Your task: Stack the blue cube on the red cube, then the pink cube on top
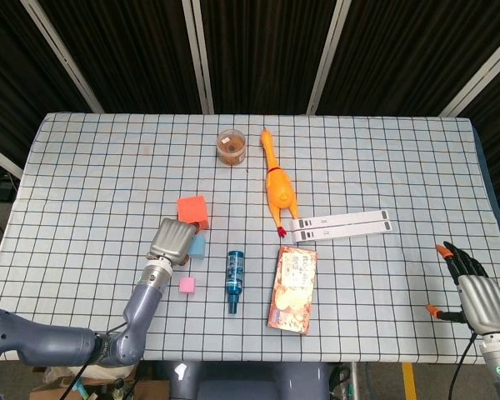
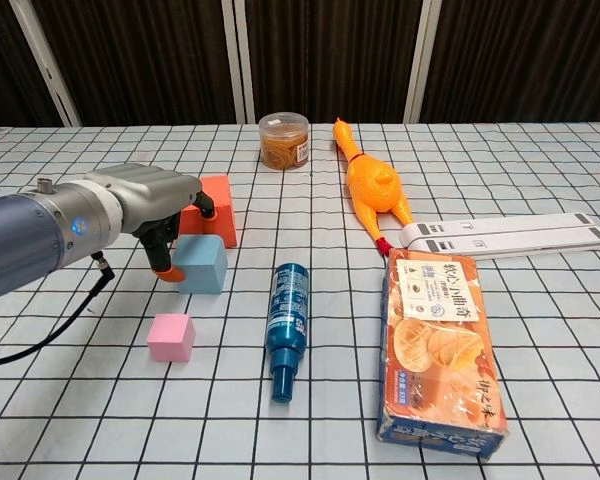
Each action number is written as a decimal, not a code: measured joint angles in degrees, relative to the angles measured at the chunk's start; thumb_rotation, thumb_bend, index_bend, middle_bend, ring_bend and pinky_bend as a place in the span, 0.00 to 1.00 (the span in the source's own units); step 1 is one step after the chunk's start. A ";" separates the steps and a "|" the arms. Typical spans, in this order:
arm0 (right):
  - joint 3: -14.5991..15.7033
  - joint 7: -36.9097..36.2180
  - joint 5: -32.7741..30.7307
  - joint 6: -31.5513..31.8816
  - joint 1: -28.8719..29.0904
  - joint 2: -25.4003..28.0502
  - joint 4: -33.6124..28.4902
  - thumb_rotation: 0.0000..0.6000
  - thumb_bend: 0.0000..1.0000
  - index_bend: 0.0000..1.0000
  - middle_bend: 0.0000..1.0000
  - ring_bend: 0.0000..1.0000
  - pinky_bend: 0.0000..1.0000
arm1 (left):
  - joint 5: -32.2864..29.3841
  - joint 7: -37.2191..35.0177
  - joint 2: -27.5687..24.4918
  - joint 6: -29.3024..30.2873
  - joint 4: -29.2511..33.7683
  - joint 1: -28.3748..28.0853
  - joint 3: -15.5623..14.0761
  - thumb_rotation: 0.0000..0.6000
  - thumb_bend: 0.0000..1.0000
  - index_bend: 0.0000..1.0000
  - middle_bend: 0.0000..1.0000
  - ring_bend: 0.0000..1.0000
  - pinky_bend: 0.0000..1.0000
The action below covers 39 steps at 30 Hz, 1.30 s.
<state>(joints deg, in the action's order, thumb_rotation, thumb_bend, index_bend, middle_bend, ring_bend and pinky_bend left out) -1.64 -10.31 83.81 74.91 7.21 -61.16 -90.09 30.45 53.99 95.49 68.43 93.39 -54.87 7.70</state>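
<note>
We see a white counter (image 1: 83, 167) cloth ruled in a dark grid. On it sit a red cube (image 2: 217, 207), a light blue cube (image 2: 202, 264) and a pink cube (image 2: 171, 337). The rubber chicken (image 1: 277, 187) is orange-yellow, the bottle (image 2: 287, 322) dark blue, the snack box (image 2: 440, 350) orange. The left hand (image 2: 145, 210) is grey with orange fingertips (image 2: 161, 272); the right hand (image 1: 475, 292) is grey and black.

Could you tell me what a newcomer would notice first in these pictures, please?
Probably the orange rubber chicken lying mid-table on the checked cloth, beside a snack box and a blue bottle. Next, the left hand at the blue cube, just in front of the red cube, with the pink cube nearer the front edge.
</note>
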 measured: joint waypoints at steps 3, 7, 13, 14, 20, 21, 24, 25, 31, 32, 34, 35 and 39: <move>-0.02 0.13 -0.24 -0.13 0.02 0.00 0.06 1.00 0.04 0.05 0.04 0.07 0.13 | 0.19 -0.22 0.33 -0.38 -0.44 0.05 0.00 1.00 0.26 0.34 0.96 0.83 0.83; -0.04 -0.05 -0.27 -0.07 0.00 0.05 0.04 1.00 0.04 0.05 0.04 0.07 0.13 | 0.54 -0.08 0.77 -0.40 -0.60 0.11 -0.15 1.00 0.26 0.38 0.96 0.83 0.83; -0.04 -0.10 -0.37 -0.08 -0.01 0.04 -0.01 1.00 0.04 0.05 0.04 0.07 0.13 | 1.42 -0.05 1.24 0.44 -0.62 0.29 -0.07 1.00 0.30 0.44 0.97 0.83 0.83; -0.04 -0.19 -0.36 -0.08 0.00 0.04 -0.03 1.00 0.04 0.05 0.04 0.07 0.13 | 1.56 0.02 1.26 0.64 -0.58 0.33 -0.07 1.00 0.32 0.44 0.97 0.83 0.83; 0.10 -0.15 -0.11 -0.29 0.14 -0.06 -0.01 1.00 0.04 0.06 0.04 0.07 0.13 | 2.39 -0.02 1.29 2.57 -0.05 0.88 0.34 1.00 0.38 0.48 0.97 0.83 0.83; 0.11 -0.02 -0.16 -0.45 0.21 -0.12 0.03 1.00 0.04 0.06 0.04 0.07 0.13 | 2.42 -0.26 1.24 2.90 0.29 1.02 0.55 1.00 0.38 0.48 0.97 0.83 0.83; 0.02 0.36 -0.51 -0.71 0.35 -0.26 0.10 1.00 0.04 0.06 0.04 0.07 0.13 | 2.48 -1.07 0.71 3.71 2.87 1.52 1.43 1.00 0.39 0.48 0.97 0.83 0.83; 0.01 0.36 -0.55 -0.74 0.37 -0.26 0.07 1.00 0.04 0.06 0.04 0.07 0.13 | 2.56 -1.36 0.39 4.25 4.21 1.73 1.84 1.00 0.39 0.48 0.97 0.83 0.83; 0.17 0.88 -0.48 -0.96 0.47 -0.22 -0.26 1.00 0.04 0.06 0.04 0.07 0.13 | 1.45 -2.24 -1.38 7.29 11.31 2.69 4.43 1.00 0.39 0.49 0.97 0.83 0.83; 0.19 0.98 -0.45 -0.91 0.45 -0.19 -0.34 1.00 0.04 0.06 0.04 0.07 0.13 | 1.12 -2.13 -1.67 7.91 12.28 2.75 4.77 1.00 0.39 0.49 0.97 0.83 0.83; 0.19 0.93 -0.38 -0.65 0.36 -0.13 -0.50 1.00 0.04 0.06 0.04 0.07 0.13 | 0.73 -1.27 -2.17 10.14 13.65 2.78 5.48 1.00 0.39 0.49 0.97 0.83 0.83; 0.18 0.86 -0.35 -0.54 0.33 -0.10 -0.52 1.00 0.04 0.06 0.04 0.07 0.13 | 0.48 -0.73 -2.34 11.25 14.09 2.76 5.82 1.00 0.39 0.49 0.97 0.83 0.83; 0.15 0.55 -0.38 -0.08 0.07 0.09 -0.60 1.00 0.04 0.06 0.04 0.07 0.13 | -0.80 2.02 -2.56 16.48 15.02 2.47 7.61 1.00 0.39 0.49 0.97 0.83 0.83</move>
<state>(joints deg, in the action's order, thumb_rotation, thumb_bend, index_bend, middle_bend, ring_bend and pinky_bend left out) -1.49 -9.76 83.43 74.83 7.28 -61.06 -90.69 29.65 56.01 92.93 84.91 108.41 -52.40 15.30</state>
